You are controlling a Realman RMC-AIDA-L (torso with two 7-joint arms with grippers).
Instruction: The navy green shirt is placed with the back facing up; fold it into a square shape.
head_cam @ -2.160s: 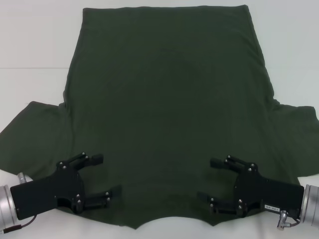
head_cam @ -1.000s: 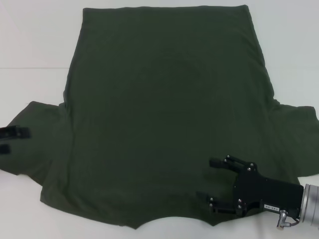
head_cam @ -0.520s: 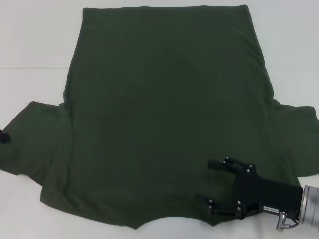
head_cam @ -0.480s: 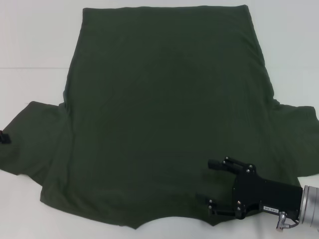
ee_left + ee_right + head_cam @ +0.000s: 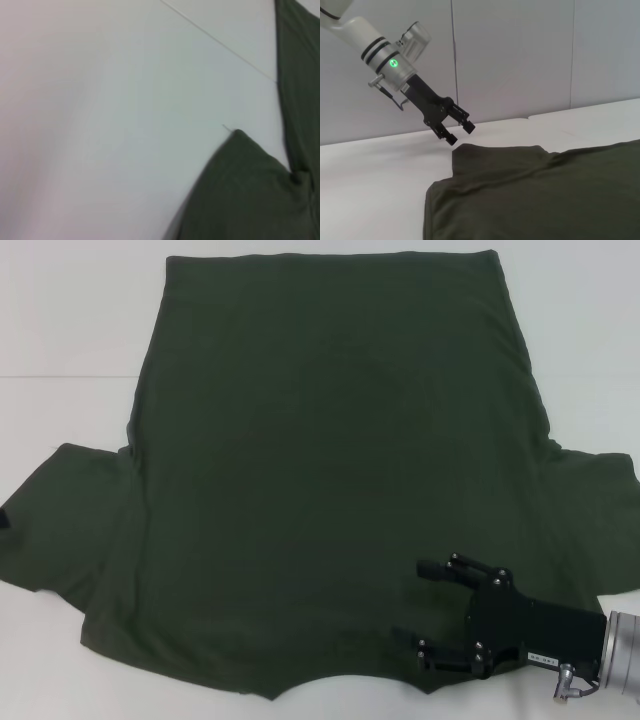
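The white desk (image 5: pixel 70 330) carries the whole workpiece. The navy green shirt (image 5: pixel 330 460) lies spread flat across it, back up, hem at the far edge, both sleeves extended sideways and the collar edge nearest the robot; no fold has been made yet. The fabric appears soft, thin and limp: expect it to drape, wrinkle and drag under friction when lifted, with no risk of breakage and negligible weight. Judged grip locations are doubled edges, namely the sleeve cuffs, shoulder seams or hem corners, where a pinch gathers enough material to hold; a single flat layer in mid-panel offers little to seize. The right pincer (image 5: pixel 425 615) rests low over the shirt near the collar on the robot's right, its fingers spread apart and holding nothing. The left pincer (image 5: pixel 456 128), seen from the right wrist camera, hangs above the desk just beyond the left sleeve, clear of the cloth, fingers parted and empty; only a dark sliver of it shows at the head view's edge.
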